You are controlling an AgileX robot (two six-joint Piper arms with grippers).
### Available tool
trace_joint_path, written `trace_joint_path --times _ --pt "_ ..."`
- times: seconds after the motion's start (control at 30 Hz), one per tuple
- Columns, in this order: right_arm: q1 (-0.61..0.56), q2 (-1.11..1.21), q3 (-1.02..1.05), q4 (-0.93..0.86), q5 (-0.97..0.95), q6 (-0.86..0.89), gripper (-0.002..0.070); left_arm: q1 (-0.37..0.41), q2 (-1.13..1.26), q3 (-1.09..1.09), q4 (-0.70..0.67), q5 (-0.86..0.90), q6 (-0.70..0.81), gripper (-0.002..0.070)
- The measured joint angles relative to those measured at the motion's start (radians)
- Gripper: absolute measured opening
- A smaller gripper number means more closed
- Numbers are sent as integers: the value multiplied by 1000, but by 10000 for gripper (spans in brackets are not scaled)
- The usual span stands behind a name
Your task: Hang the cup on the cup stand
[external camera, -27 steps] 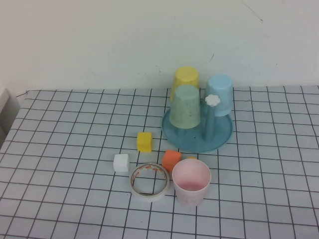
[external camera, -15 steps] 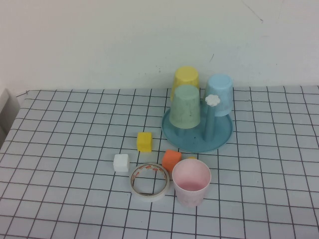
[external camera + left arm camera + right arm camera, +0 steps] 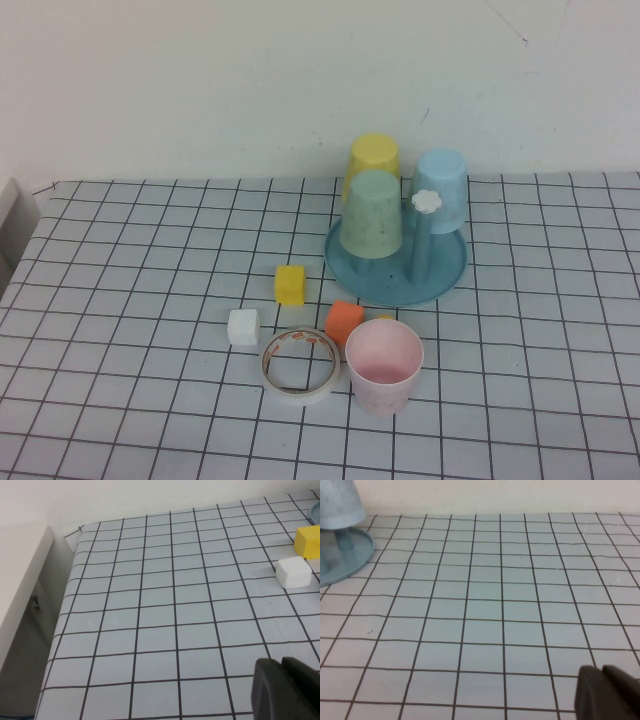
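Note:
The pale pink cup stands upright, mouth up, near the table's front, just in front of the cup stand. That stand is a round blue-teal dish with upright pegs, one capped by a white flower. Mint-green, yellow and light-blue cups hang upside down on it. Neither arm shows in the high view. My left gripper is shut over bare table at the left. My right gripper is shut over bare table, to the right of the stand.
A tape roll lies left of the pink cup. An orange block sits between cup and stand. A yellow block and a white block lie further left. The table's left edge drops off beside a white surface.

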Motion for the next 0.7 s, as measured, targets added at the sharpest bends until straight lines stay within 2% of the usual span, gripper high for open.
trace_joint_path --times 0.5,0.7 --pt "0 0 0 6 0 -6 0 0 0 0 0 0 0 -1" --pt "0 0 -1 147 0 51 -1 0 0 0 0 0 2 -1"
